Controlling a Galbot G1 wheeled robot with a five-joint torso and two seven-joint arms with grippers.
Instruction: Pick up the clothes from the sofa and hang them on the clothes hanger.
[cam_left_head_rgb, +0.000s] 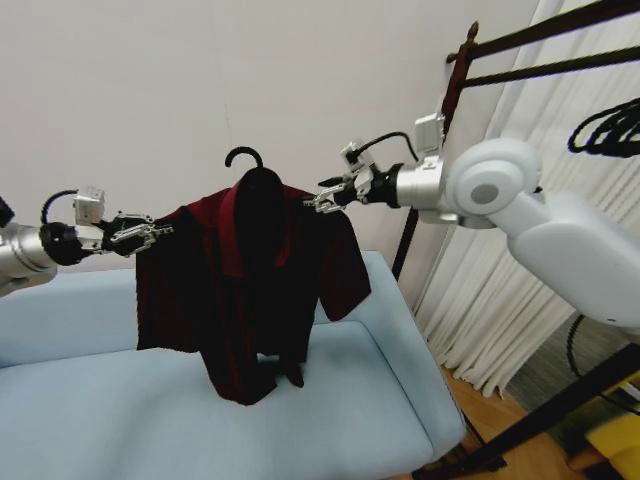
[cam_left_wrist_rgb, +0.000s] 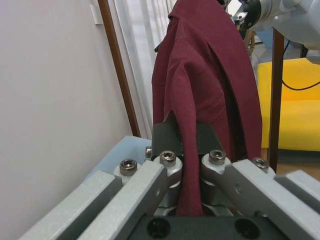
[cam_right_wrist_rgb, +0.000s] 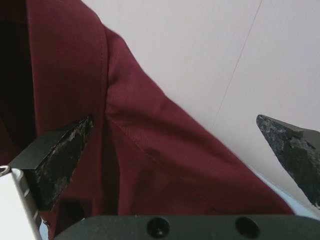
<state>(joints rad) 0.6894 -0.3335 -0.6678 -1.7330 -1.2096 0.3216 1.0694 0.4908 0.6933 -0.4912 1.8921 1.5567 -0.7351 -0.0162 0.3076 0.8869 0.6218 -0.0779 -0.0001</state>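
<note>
A dark red shirt (cam_left_head_rgb: 250, 290) hangs on a black hanger (cam_left_head_rgb: 245, 156) in the air above the light blue sofa (cam_left_head_rgb: 380, 410). My left gripper (cam_left_head_rgb: 150, 236) is shut on the shirt's shoulder at that side; in the left wrist view its fingers (cam_left_wrist_rgb: 167, 159) pinch a fold of the red cloth (cam_left_wrist_rgb: 200, 80). My right gripper (cam_left_head_rgb: 324, 199) is at the shirt's other shoulder. In the right wrist view its black fingertips (cam_right_wrist_rgb: 60, 155) stand wide apart, with the shoulder seam of the shirt (cam_right_wrist_rgb: 150, 150) between them. The dark clothes rack (cam_left_head_rgb: 560, 45) stands at the upper right.
White curtains (cam_left_head_rgb: 500, 300) hang to the right of the sofa, behind the rack's upright pole (cam_left_head_rgb: 455, 90). Black hangers (cam_left_head_rgb: 605, 130) dangle from the rack's bar. A rack foot (cam_left_head_rgb: 540, 420) crosses the wooden floor beside something yellow (cam_left_head_rgb: 615, 440). A plain wall is behind.
</note>
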